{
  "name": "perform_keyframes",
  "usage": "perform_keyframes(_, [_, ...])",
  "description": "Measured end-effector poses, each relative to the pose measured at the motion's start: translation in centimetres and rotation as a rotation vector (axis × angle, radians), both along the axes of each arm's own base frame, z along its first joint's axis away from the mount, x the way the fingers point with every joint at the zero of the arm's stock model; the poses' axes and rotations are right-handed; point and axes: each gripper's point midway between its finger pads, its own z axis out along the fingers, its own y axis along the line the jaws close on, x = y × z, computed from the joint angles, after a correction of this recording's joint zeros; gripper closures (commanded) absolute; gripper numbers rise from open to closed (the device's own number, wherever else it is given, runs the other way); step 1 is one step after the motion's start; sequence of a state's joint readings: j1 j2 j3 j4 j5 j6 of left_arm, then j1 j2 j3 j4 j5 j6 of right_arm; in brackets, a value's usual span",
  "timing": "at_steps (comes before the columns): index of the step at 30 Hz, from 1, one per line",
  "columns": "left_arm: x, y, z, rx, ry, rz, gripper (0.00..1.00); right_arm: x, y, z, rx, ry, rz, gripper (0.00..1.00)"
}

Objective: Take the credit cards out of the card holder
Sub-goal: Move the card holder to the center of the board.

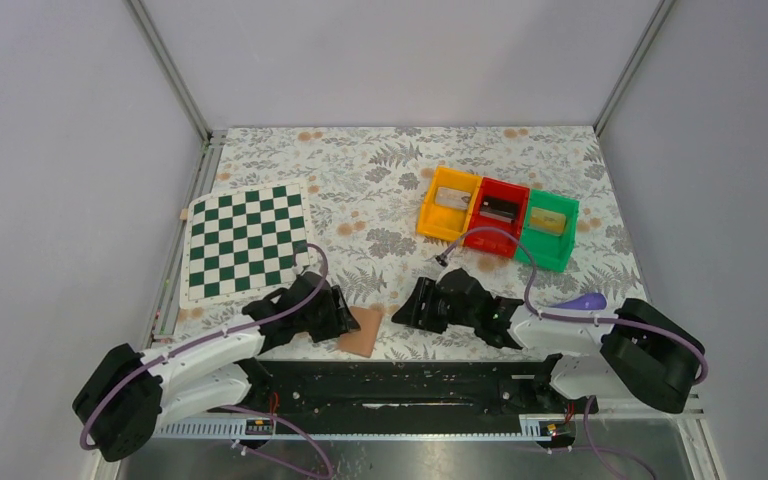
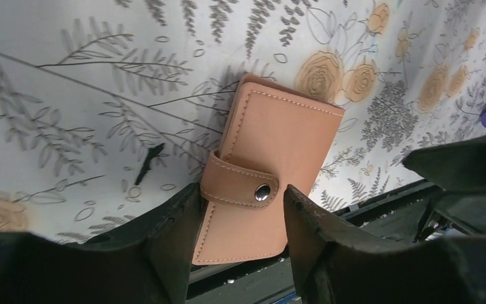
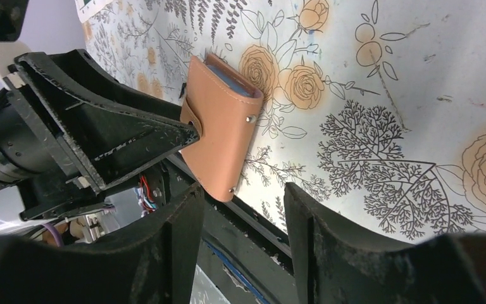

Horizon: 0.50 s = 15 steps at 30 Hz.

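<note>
— Left claw (image 2: 242,196): how is it set?
— Closing on the card holder (image 2: 272,158). One finger is by the left long edge, the other over the top face, at the end nearest the arm bases.

— State and place of the card holder?
— Folded shut, with its strap fastened by a metal snap (image 2: 262,192). It lies flat on the desk (image 1: 380,190), at the near edge between the two arms. One corner overhangs the dark rail (image 1: 410,385) below. In the right wrist view a blue layer (image 3: 231,81) shows at its far end; whether this is card or lining cannot be told.

— Right claw (image 3: 243,190)?
— Fingers apart, nothing between them. It hangs low over the desk near the card holder, on its right side, with the tips pointing toward it.

— Surroundings?
— A floral-printed cover spans the desk. A green-and-white chessboard (image 1: 245,245) lies at the left, beyond the left arm. Three bins stand touching in a row toward the far right: orange bin (image 1: 428,218), red bin (image 1: 490,242), green bin (image 1: 547,256). Each holds something too small to identify. A purple object (image 1: 582,300) lies beside the right arm, partly hidden by it.
</note>
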State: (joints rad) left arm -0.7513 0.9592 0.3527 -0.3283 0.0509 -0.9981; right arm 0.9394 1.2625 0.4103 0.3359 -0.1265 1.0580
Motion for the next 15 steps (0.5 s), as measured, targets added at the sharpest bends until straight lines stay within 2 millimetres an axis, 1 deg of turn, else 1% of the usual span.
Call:
perform_keyframes(3, [0.0, -1.2, 0.0, -0.038, -0.003, -0.023, 0.52, -0.1, 0.1, -0.6, -0.009, 0.014, 0.005, 0.44])
perform_keyframes(8, [-0.7, -3.8, 0.1, -0.116, 0.017, -0.074, 0.53, -0.2, 0.0, -0.8, -0.015, 0.016, 0.007, 0.45])
perform_keyframes(11, [-1.4, -5.0, 0.1, -0.133, 0.028, -0.105, 0.54, -0.5, -0.4, -1.0, -0.024, 0.020, 0.000, 0.46])
perform_keyframes(15, [-2.0, -6.1, 0.1, -0.140, 0.041, -0.130, 0.54, -1.3, -1.5, -2.1, -0.047, 0.044, -0.013, 0.46])
